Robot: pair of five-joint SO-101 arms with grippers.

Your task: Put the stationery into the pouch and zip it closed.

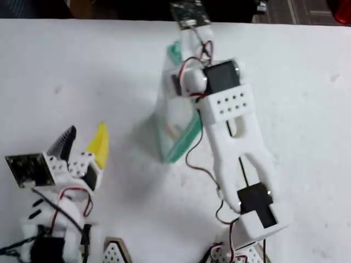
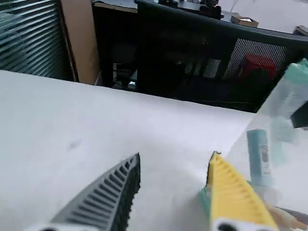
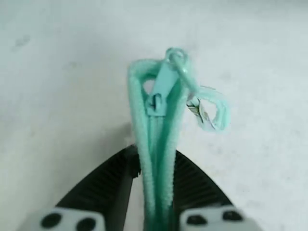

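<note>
So the right gripper (image 3: 155,159) is clamped on the pouch's (image 1: 176,131) teal zip edge, mid-table. The pouch's long axis runs away from the arms, with the zipper pull (image 3: 159,91) just past the jaws. The left gripper (image 1: 84,138) sits spread wide over the table (image 1: 82,71), well apart.

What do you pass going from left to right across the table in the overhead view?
left gripper → pouch → right arm
</note>
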